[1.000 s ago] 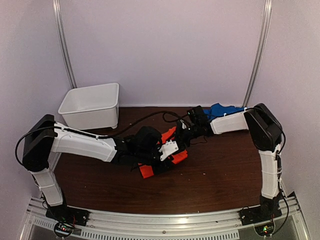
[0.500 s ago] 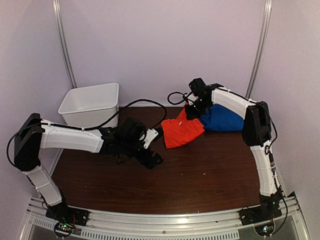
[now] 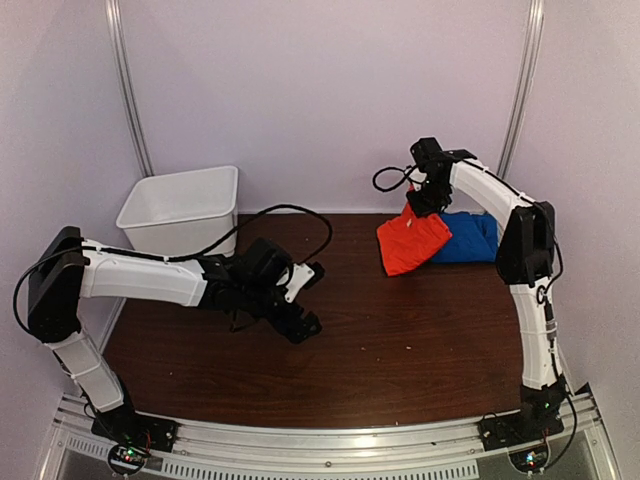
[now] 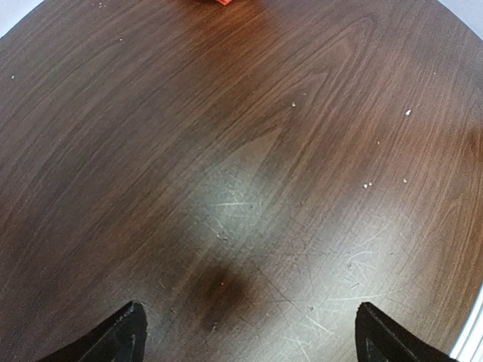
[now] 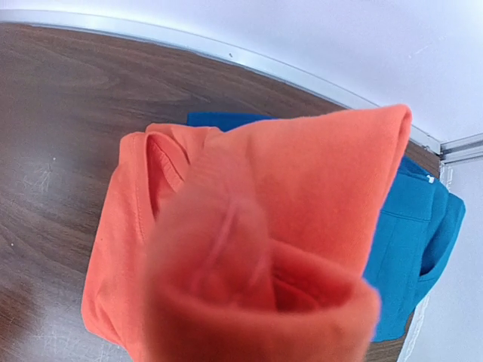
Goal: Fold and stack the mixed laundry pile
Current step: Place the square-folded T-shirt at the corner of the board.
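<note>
The orange-red T-shirt (image 3: 411,242) hangs folded from my right gripper (image 3: 424,203), which is shut on its top edge at the back right. Its lower part rests on the table and laps over the left end of the royal-blue garment (image 3: 472,237), which lies flat by the back wall. In the right wrist view the orange-red T-shirt (image 5: 302,226) fills the middle of the frame and hides the fingers, with the blue garment (image 5: 419,241) behind it. My left gripper (image 3: 309,298) stands open and empty low over bare wood at the centre left; its fingertips (image 4: 124,335) sit wide apart.
A white plastic bin (image 3: 183,208) stands at the back left corner of the dark wooden table (image 3: 420,340). Black cables loop between the arms near the back. Walls close in the table on three sides.
My left gripper has let go of the orange-red T-shirt, opened wide and pulled back left. My right gripper has lifted the shirt and carried it right, onto the blue garment.
</note>
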`<action>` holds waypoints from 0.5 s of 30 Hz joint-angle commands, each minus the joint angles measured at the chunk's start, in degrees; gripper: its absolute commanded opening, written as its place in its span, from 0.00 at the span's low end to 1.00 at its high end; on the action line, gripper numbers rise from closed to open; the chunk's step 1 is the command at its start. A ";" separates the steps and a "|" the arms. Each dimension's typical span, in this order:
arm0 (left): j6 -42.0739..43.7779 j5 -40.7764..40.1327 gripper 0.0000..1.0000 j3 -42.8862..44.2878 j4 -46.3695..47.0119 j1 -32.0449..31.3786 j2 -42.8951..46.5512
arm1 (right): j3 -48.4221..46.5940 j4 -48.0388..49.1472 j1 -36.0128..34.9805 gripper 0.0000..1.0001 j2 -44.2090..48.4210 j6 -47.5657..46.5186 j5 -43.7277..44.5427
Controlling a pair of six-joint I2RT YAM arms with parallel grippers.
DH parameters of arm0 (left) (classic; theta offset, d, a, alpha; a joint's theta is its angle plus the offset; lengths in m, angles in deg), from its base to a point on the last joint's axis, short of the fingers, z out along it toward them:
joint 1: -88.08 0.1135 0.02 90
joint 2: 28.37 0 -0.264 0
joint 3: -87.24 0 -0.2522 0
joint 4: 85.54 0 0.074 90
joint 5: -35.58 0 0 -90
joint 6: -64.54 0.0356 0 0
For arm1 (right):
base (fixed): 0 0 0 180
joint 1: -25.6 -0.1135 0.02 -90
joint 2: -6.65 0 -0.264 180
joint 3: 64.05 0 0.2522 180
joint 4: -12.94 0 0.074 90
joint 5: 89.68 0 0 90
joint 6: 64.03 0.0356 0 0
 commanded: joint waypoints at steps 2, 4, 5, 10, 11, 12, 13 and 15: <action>1.17 -0.63 0.97 1.58 -0.81 -0.07 -0.32 | -3.93 1.95 1.32 0.00 6.00 -1.05 3.18; 1.39 -0.80 0.98 1.81 -0.98 -0.09 -0.49 | -4.94 2.20 1.93 0.00 6.26 -1.19 3.30; 1.45 -0.94 0.98 1.82 -1.04 -0.11 -0.54 | -5.38 2.25 2.24 0.00 6.41 -1.27 3.17; 2.03 -1.46 0.98 2.08 -1.26 -0.12 -0.81 | -6.55 2.43 3.54 0.00 7.75 -1.97 3.48; 2.19 -1.50 0.98 2.07 -1.06 -0.09 -0.87 | -6.52 2.48 3.80 0.00 8.04 -2.20 3.57; 2.26 -1.60 0.98 2.15 -0.91 -0.06 -1.00 | -6.59 2.40 3.97 0.00 8.21 -2.62 3.87; 2.32 -1.66 0.98 2.28 -0.85 -0.09 -1.25 | -6.56 2.39 4.22 0.00 8.48 -2.84 4.03; 2.55 -1.38 0.98 3.01 -0.96 -0.04 -2.05 | -6.03 2.39 5.07 0.00 8.77 -3.06 3.49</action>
